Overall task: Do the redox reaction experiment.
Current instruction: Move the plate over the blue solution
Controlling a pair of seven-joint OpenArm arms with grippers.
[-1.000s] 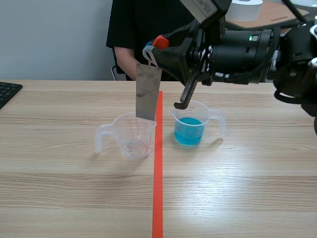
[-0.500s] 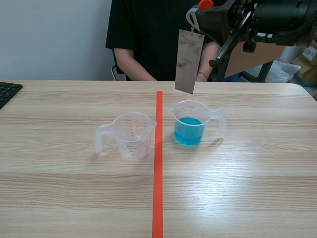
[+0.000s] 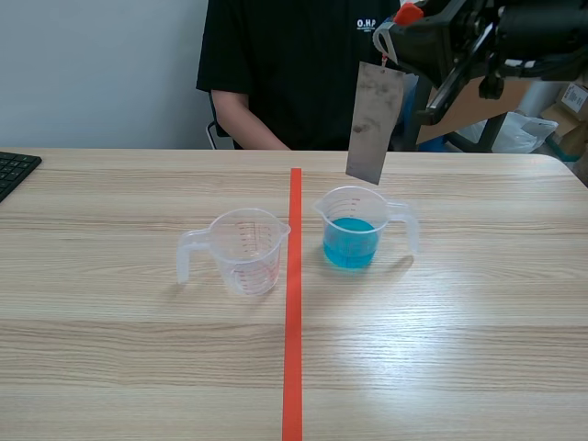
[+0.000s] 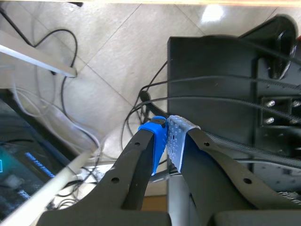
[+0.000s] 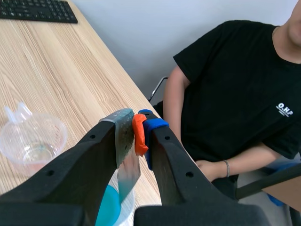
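Note:
My right gripper (image 3: 404, 29) is raised over the table's far right, shut on an orange clip (image 5: 139, 133). A grey metal plate (image 3: 374, 123) hangs from the clip. The plate's lower edge is just above a clear measuring cup of blue liquid (image 3: 353, 231), right of the red tape line. In the right wrist view the plate (image 5: 127, 168) hangs down toward the blue cup (image 5: 111, 210). An empty clear cup (image 3: 246, 251) stands left of the line. My left gripper (image 4: 167, 126) is shut on nothing, off the table and facing the floor.
A person in a black shirt (image 3: 276, 69) sits across the table behind the cups. A black keyboard (image 3: 13, 171) lies at the far left edge. Cables and a black stand (image 4: 211, 103) lie on the floor under my left gripper.
My right gripper has carried the plate up and to the right, from over the empty cup to above the cup of blue liquid.

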